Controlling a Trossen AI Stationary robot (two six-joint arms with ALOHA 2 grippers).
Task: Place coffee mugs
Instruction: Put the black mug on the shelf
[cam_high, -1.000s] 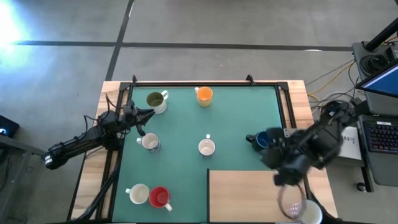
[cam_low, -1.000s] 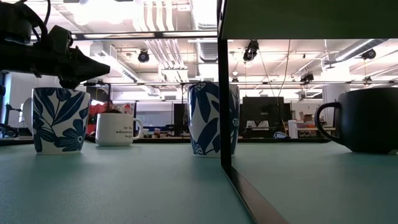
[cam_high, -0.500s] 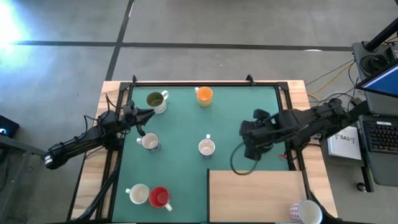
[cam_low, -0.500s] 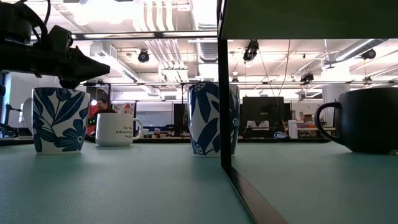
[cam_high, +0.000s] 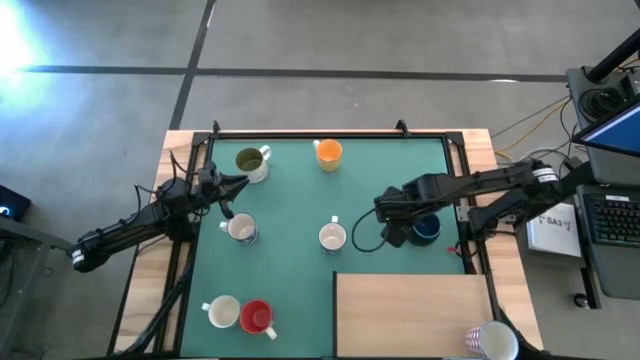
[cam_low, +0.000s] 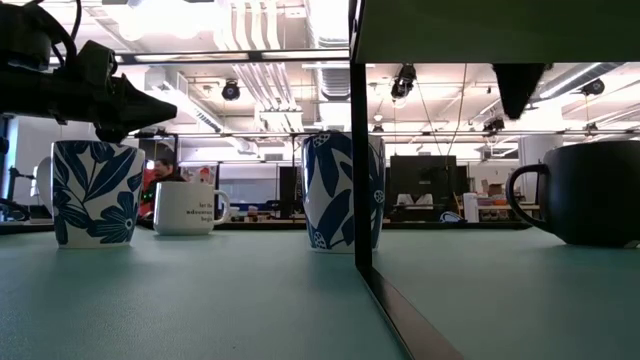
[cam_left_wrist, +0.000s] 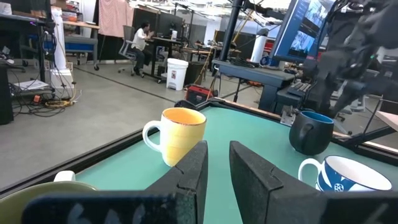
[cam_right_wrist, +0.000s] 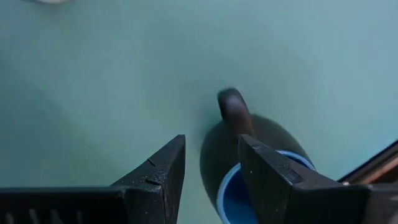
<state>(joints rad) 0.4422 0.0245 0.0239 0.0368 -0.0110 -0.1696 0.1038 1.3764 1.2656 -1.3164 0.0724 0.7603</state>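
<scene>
Right gripper (cam_high: 385, 212) is hovering over the dark blue mug (cam_high: 424, 228), near the right edge of the green mat (cam_high: 380, 170); fingers apart, empty, straddling the air just beside the handle (cam_right_wrist: 231, 107).

Risk, as judged: the fingers are sitting off-centre from the rim. A descent from here could be striking the handle or rim, tipping the mug or skidding it toward the mat's right edge. The glazed wall is probably slippery under a partial pinch.

Left gripper (cam_high: 232, 186) is waiting near the left edge, fingers a little apart, holding nothing, between the olive-lined mug (cam_high: 250, 162) and a white mug (cam_high: 240, 228).

The orange mug (cam_high: 327, 152) is standing at the far edge; the red mug (cam_high: 257, 317) touching a white one at the near-left corner.

Beyond the table: an open workshop, with a seated person at a far desk.
</scene>
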